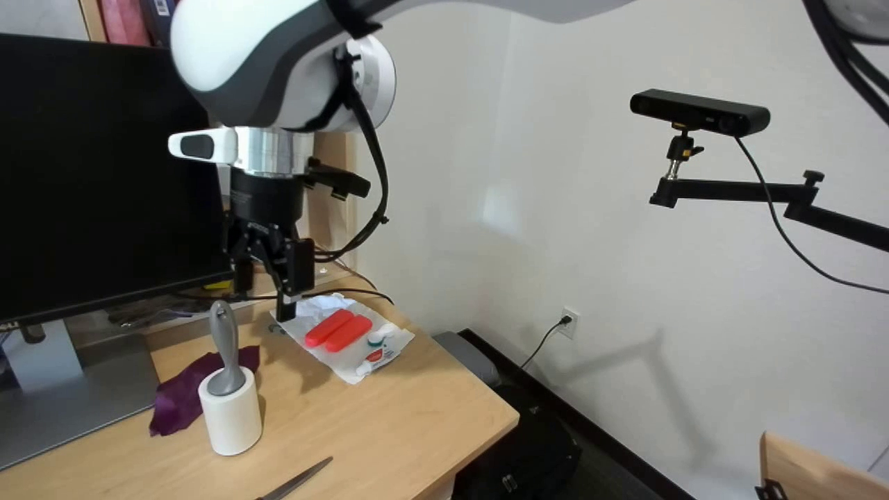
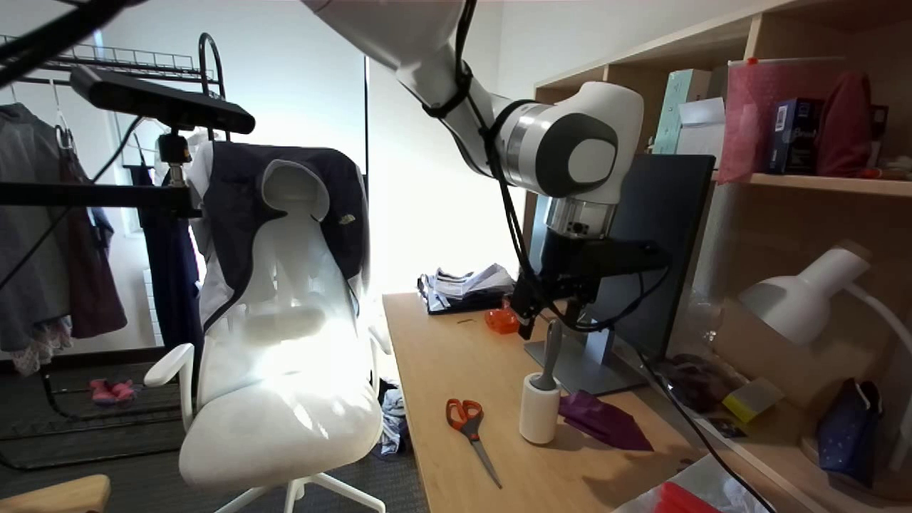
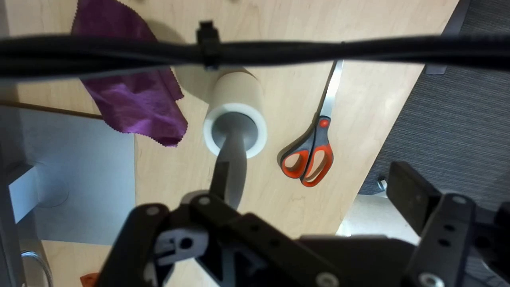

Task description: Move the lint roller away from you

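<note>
The roller [image 1: 230,403] stands upright on the desk [image 1: 389,423], its grey handle [image 1: 223,337] up, in the lower left of the frame in an exterior view. Close by its top hangs the end effector [image 3: 314,188], fingers [image 3: 412,197] spread wide, holding nothing that I can see; in the wrist view the handle runs behind the finger nearer mid-frame, and whether the two touch I can't tell. I'd put the job near its start: the reach looks all but made, while clasping the handle, carrying the roller off and letting go seem left to do. Nothing marks the goal, so how far off it lies, or which way "away" runs, I can't say.

The desk is pale wood. A purple cloth [image 3: 135,103] lies just beside the roller, upper left in the wrist view, with scissors [image 3: 324,122] near the roller's other side. A sheet [image 1: 298,323] bearing two red cases [image 1: 349,334] lies low and left of centre in an exterior view, and a monitor [image 1: 104,180] fills the left edge there. As for the room, an exterior view takes in a white chair [image 2: 288,356] draped with a jacket [image 2: 239,196], clothes [image 2: 35,214] hanging at the far left of the frame, a lamp [image 2: 805,299] at the right, and strong light glaring off the chair.
</note>
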Action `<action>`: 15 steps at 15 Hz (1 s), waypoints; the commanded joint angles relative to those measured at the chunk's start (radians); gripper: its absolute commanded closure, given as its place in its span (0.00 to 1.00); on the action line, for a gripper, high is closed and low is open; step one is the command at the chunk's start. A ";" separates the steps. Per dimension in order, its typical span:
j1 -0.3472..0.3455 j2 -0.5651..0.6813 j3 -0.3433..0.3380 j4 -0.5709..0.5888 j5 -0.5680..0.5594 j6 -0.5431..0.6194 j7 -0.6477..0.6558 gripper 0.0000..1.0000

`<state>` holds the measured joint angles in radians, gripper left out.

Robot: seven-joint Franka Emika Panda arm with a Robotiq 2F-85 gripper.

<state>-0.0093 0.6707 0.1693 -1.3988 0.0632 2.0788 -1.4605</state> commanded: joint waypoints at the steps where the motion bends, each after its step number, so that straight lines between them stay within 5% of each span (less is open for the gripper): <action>1: 0.010 0.093 0.011 0.142 -0.003 -0.002 -0.023 0.00; 8: 0.033 0.267 0.023 0.345 0.004 -0.014 -0.017 0.00; 9: 0.033 0.283 0.023 0.361 0.007 -0.012 -0.010 0.25; 15: 0.035 0.337 0.022 0.426 -0.001 -0.008 -0.009 0.61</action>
<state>0.0285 0.9656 0.1807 -1.0455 0.0644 2.0852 -1.4606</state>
